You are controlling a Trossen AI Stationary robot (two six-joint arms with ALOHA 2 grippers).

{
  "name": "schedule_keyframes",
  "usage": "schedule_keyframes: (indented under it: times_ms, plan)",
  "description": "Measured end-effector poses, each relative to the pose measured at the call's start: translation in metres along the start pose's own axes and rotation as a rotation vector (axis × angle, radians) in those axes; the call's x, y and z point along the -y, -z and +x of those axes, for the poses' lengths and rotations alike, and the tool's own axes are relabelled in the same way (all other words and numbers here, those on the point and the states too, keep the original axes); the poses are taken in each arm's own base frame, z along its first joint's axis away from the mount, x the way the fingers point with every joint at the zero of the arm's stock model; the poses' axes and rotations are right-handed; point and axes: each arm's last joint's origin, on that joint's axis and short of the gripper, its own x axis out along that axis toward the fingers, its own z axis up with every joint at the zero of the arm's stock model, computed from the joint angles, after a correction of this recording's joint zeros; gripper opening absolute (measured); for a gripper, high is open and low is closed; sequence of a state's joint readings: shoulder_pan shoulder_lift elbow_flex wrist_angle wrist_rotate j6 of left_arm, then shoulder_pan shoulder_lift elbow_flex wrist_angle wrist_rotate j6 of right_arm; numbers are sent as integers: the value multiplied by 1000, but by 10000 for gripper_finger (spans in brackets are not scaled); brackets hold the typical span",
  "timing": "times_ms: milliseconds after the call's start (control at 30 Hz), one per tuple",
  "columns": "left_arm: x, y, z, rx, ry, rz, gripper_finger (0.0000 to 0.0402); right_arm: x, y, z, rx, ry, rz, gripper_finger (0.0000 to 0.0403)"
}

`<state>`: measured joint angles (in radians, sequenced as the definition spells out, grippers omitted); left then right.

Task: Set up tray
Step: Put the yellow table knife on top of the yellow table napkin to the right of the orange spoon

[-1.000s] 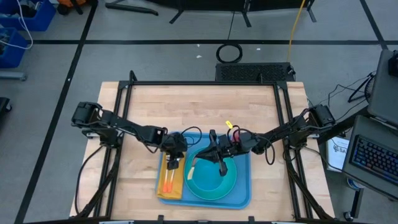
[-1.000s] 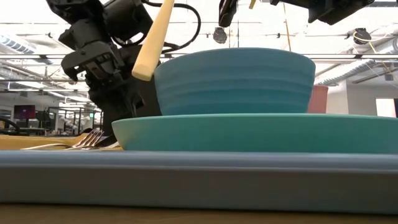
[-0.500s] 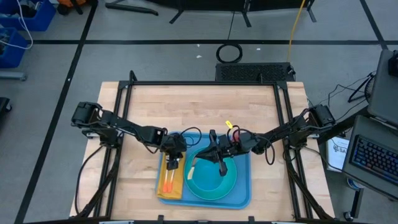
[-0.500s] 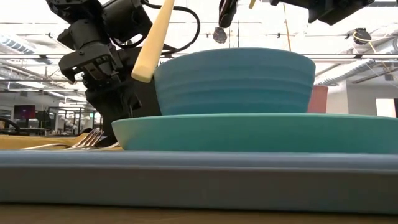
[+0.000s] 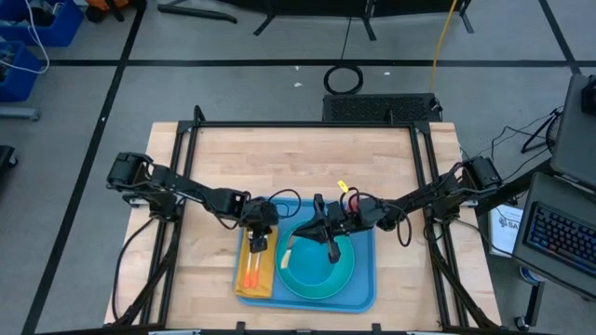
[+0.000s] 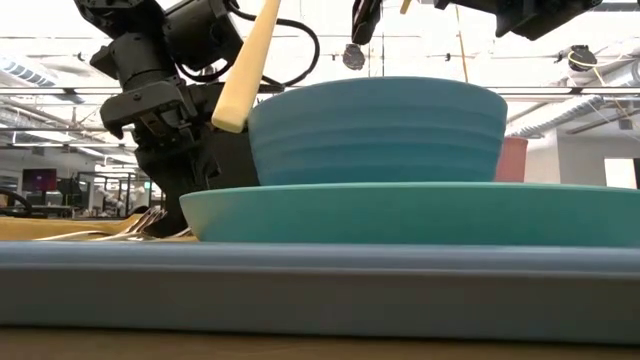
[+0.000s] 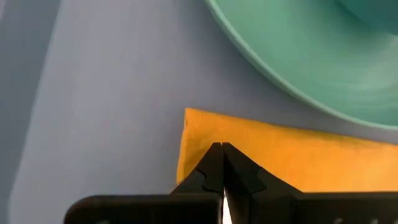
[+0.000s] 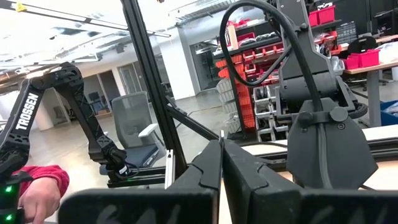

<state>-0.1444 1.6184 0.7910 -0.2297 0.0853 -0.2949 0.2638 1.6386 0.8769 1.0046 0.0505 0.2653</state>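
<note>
on the wooden bench (image 5: pixel 307 167) the tray (image 5: pixel 363 296) already carries napkin (image 5: pixel 244 287), fork (image 6: pixel 135 224), plate (image 6: pixel 420 212) and bowl (image 6: pixel 378 128). both pincers, left pincer (image 7: pixel 221 163) over the napkin and right pincer (image 8: pixel 221 163) by the bowl, are pressed together, the right one on a pale-handled utensil, so little seems left.

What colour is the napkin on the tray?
Yellow-orange napkin; clearest in the left wrist view.

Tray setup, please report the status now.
Left gripper shut above napkin. Right gripper shut, raised over the bowl. Tray holds plate, bowl, napkin, fork. Nothing blocking.
</note>
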Motion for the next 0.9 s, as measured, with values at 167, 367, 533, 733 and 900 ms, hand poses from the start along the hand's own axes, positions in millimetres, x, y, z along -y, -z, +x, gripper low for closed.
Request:
schedule_keyframes:
  times_ms: [167, 367, 533, 733, 900]
  plan:
    - [0, 0, 0, 6, -5, -3, 0, 0, 0, 0, 0, 0, 0, 0]
    - [8, -1, -6, 37, -17, 11, 2, 0, 0, 0, 0, 0, 1, 0]
    - [23, -6, -24, 168, -73, 87, 4, 0, 0, 0, 0, -3, 3, 0]
    - [40, -6, -56, 305, -100, 130, 16, -1, 1, 1, 25, -37, 19, 0]
    - [63, 1, -82, 458, -195, 165, 18, 7, 14, 7, 38, -49, 89, 0]
